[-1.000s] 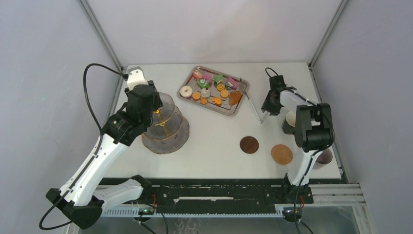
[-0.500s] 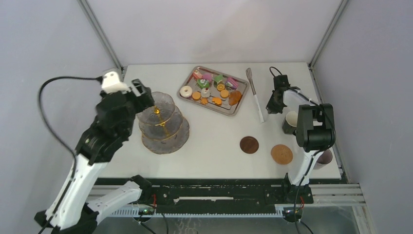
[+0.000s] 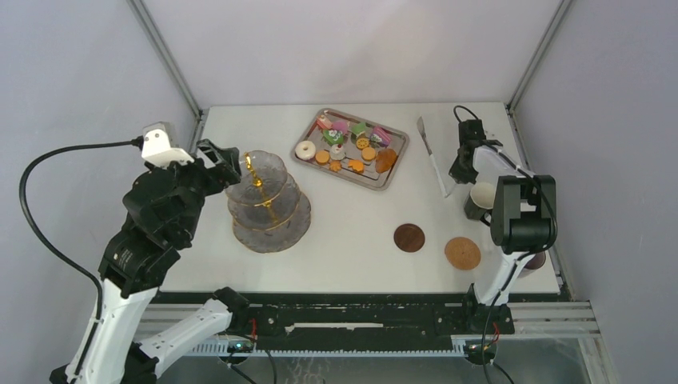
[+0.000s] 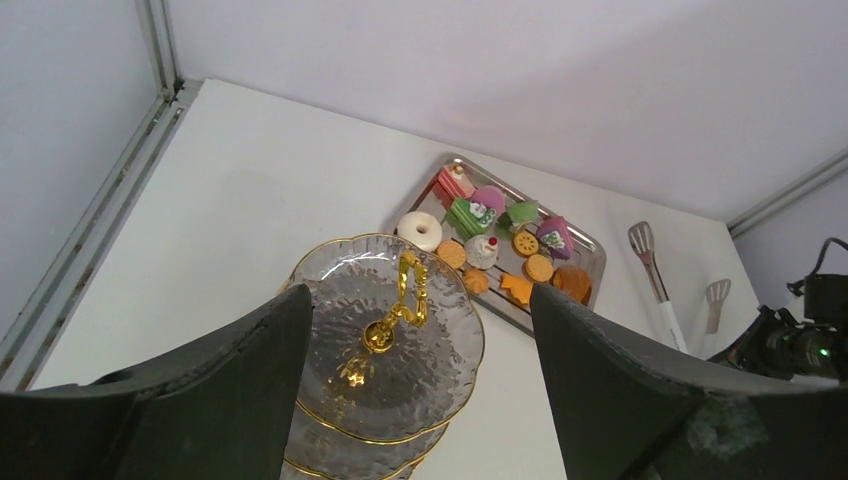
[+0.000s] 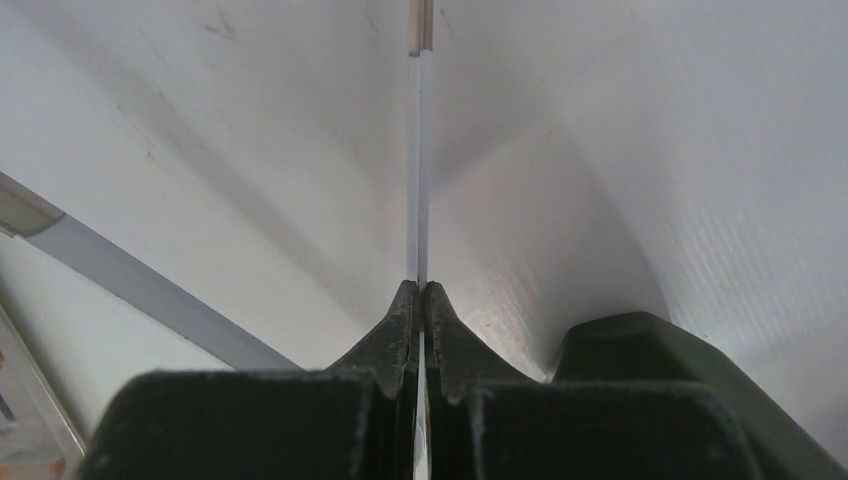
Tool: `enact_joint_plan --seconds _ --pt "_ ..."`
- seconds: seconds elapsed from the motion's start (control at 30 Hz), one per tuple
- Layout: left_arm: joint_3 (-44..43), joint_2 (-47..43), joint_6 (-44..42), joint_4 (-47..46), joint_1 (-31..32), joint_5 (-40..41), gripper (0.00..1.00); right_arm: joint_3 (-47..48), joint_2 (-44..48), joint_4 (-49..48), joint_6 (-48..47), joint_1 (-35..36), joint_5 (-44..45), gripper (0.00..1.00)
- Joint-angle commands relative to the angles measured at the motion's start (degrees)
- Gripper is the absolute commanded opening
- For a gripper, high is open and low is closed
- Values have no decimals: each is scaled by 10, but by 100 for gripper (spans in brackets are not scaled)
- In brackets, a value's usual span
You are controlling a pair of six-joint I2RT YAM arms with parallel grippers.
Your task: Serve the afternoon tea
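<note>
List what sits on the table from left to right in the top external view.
three-tier glass stand → steel tray → dark brown coaster → lighter brown coaster. The tongs are left out; they overlap both coasters' span.

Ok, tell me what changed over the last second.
The left gripper let go of the top of the glass stand and swung back left, open. The right gripper closed on the tongs and dragged them right, away from the tray. Stand, sweets, coasters and cups stayed put.
</note>
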State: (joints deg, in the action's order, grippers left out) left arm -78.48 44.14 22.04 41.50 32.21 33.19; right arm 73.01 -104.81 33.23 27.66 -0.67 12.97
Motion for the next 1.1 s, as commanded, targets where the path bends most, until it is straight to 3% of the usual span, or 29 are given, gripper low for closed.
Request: enact_joint_plan --seconds 0.0,0.07,0.17,0.3,0.6,1.07 --pt "8 5 2 -3 -3 -23 84 36 -16 -11 14 -2 20 3" --pt "12 7 2 -3 -3 -27 84 41 -21 -14 8 -3 0 16" --pt "18 7 3 -7 -3 -30 84 41 -16 -21 -3 -3 -33 50" --pt "25 8 5 -12 -3 -33 85 41 -5 -31 -26 -3 -63 77" --pt "34 15 9 -22 -3 -45 85 40 -10 -21 -115 2 -117 90" --pt "38 22 12 -25 -3 -52 85 46 -40 -22 -161 42 -103 96"
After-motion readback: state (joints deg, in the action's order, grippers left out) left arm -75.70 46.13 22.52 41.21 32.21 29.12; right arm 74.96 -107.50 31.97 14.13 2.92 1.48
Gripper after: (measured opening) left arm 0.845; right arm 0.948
